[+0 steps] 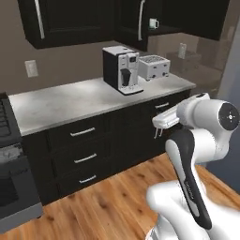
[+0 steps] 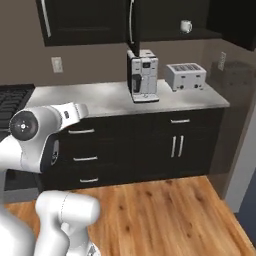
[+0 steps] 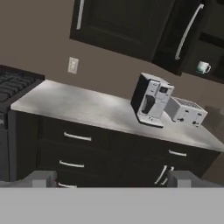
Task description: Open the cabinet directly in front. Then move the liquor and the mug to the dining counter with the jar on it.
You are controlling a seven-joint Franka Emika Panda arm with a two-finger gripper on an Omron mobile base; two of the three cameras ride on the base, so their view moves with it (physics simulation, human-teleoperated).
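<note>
Standing open already, the cabinet (image 1: 140, 21) is showing one door swung out edge-on, so the first step looks done as far as these pictures are telling. Sitting on its shelf is the mug (image 1: 153, 23), at about one o'clock from the coffee machine (image 1: 122, 69) below. Nothing is being carried: the gripper (image 1: 159, 125) is hanging low in front of the drawer fronts with its jaws spread wide and empty, well apart from the shelf. Both carries to the dining counter appear to be still ahead.

The liquor is not something I am making out on the shelf. The hand view is giving the clearest look into the opened cabinet, with the mug at its two o'clock beside the door's long handle. The left base view is showing the gripper itself.
</note>
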